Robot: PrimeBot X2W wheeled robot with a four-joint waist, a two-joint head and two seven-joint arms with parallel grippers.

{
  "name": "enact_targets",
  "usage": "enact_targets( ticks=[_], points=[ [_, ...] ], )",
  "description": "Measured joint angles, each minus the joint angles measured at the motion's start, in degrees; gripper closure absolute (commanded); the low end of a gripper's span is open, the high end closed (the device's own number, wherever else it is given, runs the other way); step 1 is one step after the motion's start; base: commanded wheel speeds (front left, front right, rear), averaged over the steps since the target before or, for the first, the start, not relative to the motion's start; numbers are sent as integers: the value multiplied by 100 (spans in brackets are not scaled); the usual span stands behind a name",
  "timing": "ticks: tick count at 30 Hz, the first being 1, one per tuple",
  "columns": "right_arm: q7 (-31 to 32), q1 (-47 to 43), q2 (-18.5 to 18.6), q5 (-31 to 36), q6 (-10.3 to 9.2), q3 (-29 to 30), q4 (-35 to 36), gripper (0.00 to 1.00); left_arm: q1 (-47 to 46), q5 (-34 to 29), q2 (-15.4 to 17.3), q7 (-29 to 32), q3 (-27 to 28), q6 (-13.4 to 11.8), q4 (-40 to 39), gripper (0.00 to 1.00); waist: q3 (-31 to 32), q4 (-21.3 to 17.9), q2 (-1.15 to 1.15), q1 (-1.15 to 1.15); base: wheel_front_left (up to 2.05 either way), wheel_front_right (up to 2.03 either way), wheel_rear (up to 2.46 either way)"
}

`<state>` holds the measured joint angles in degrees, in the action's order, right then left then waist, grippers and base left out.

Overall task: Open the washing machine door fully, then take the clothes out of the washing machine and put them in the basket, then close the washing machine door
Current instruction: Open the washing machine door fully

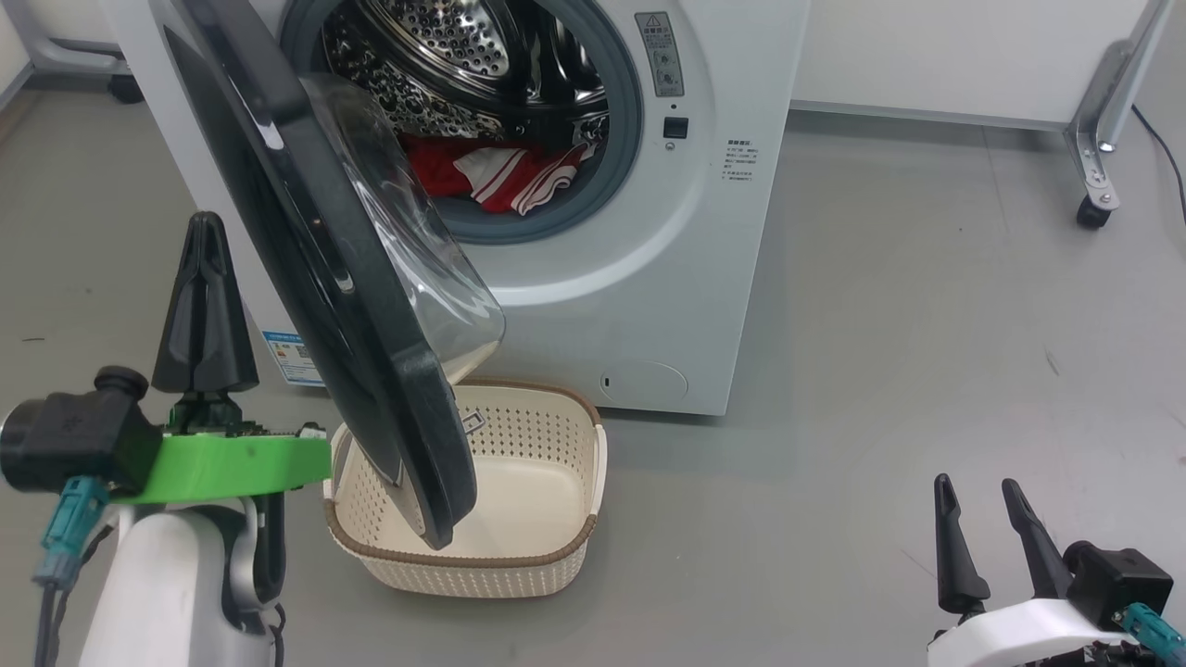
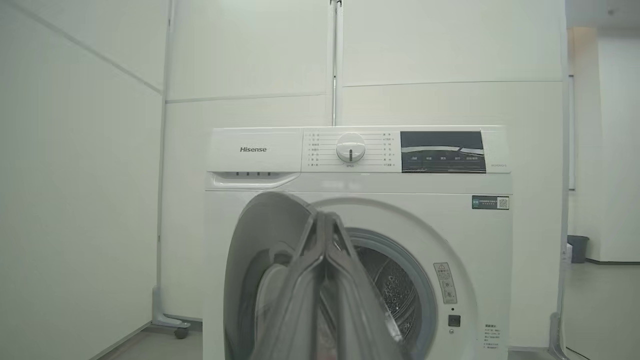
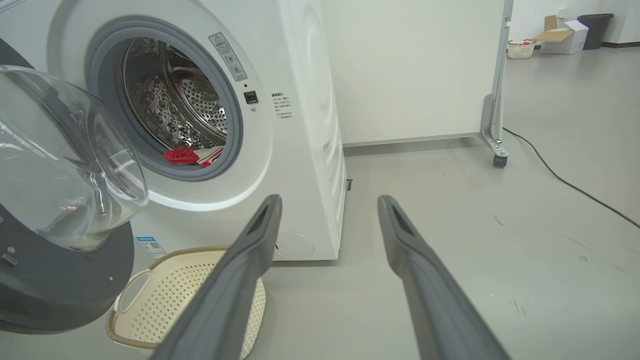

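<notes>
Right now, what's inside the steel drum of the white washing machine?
A bright red garment and a red-and-white striped jersey lie low in the perforated steel drum. The open black-rimmed door hides the drum's left part.

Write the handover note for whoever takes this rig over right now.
Left gripper: shut, empty, left of the washing machine door, not touching it.
Right gripper: open, empty, low right.
Washing machine door: swung out over the basket; whether it is fully open is unclear.
Clothes: both in the drum, at its front lip.
Basket: empty, on the floor before the washing machine.
Done: door opened. Left: clothes into basket, door closed.
</notes>
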<state>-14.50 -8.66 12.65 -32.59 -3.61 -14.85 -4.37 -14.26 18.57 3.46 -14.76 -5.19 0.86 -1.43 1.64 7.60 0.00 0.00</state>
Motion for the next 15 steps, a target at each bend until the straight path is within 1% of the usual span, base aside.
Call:
enact_targets(
  ticks=[4, 8, 15],
  points=[
    [0, 0, -12, 25, 2, 1, -12, 0, -169, -7, -8, -1, -80, 3, -169, 100, 2, -23, 0, 0, 0, 0, 0],
    [0, -1, -36, 41, 2, 43, -32, 0, -296, -20, -15, 1, -257, 101, -275, 100, 1, -48, 0, 0, 0, 0, 0],
    [0, -1, -90, 47, 26, 59, -62, 0, -533, -20, -38, 91, -492, 155, -465, 100, -5, -101, 0, 0, 0, 0, 0]
  ],
)
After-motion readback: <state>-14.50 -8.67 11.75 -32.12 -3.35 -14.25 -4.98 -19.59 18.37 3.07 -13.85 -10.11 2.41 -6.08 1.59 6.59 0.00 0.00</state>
